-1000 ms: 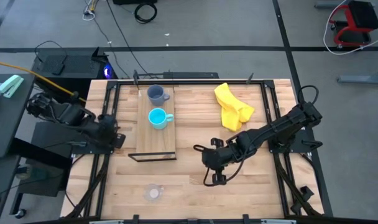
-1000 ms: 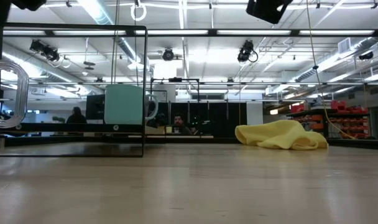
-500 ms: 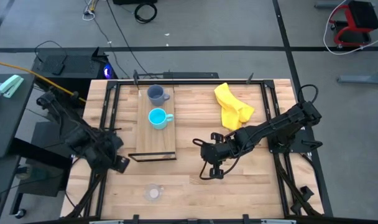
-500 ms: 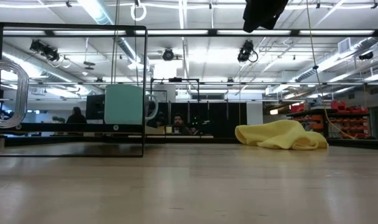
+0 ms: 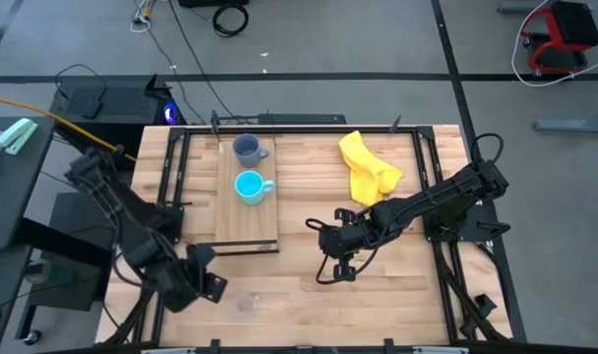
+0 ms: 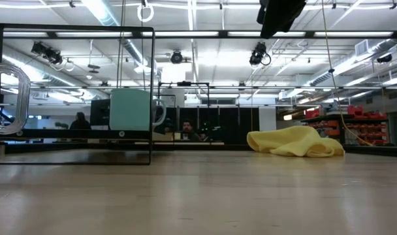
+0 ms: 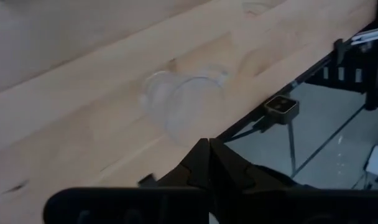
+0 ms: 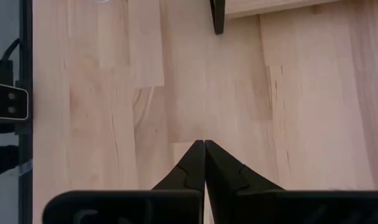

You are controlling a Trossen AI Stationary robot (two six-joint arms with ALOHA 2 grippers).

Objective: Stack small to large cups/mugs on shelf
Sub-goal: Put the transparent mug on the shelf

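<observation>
While your left gripper (image 7: 209, 149) hovers with its fingers pressed together and holding nothing, the clear glass cup (image 7: 186, 106) stands upright on the tabletop (image 5: 397, 295) just beyond the fingertips, apart from them, mouth up. Your right gripper (image 8: 204, 144) is likewise closed and empty above bare planks. Farther off, past both sets of fingers, the turquoise mug (image 5: 250, 186) and grey-blue mug (image 5: 247, 149) stand upright on the shelf (image 5: 246, 228), handles toward the right arm's side.
</observation>
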